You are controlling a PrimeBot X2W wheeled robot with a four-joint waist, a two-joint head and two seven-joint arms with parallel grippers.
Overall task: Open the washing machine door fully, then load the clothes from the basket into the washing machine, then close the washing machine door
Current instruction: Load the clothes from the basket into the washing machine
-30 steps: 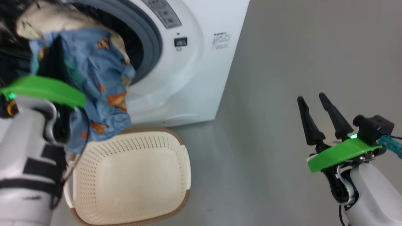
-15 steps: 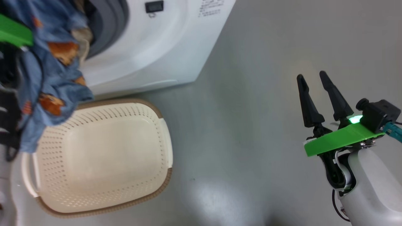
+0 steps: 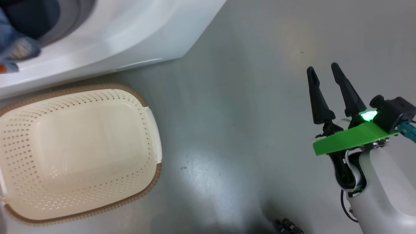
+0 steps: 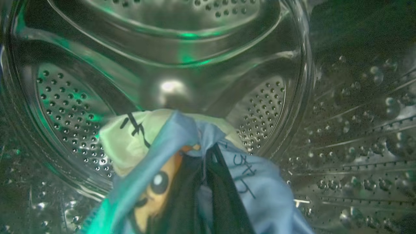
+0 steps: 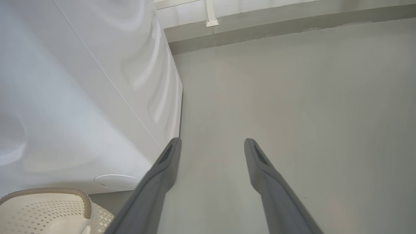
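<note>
In the left wrist view my left gripper (image 4: 208, 152) is inside the washing machine's perforated steel drum (image 4: 81, 107), shut on the clothes: light blue bear-print fabric (image 4: 260, 182) and a cream piece (image 4: 130, 146), both hanging above the drum floor. A corner of the blue fabric (image 3: 13, 48) shows at the machine's opening. The white washing machine (image 3: 130, 29) stands at the upper left, and its side (image 5: 81, 97) shows in the right wrist view. The basket (image 3: 152, 130) sits in front of it with nothing in it. My right gripper (image 3: 322, 67) hovers open over the floor, holding nothing. The door is out of view.
Grey floor (image 3: 227, 113) spreads between the basket and my right arm. A small dark object (image 3: 287, 226) lies at the bottom edge. In the right wrist view the gripper (image 5: 212, 140) points along the machine's side toward the wall base (image 5: 260, 29), with the basket's rim (image 5: 48, 191) at lower left.
The head camera has swung down and right, so the picture has shifted. My left arm carried the clothes from the opening's front into the drum. The right gripper stays open.
</note>
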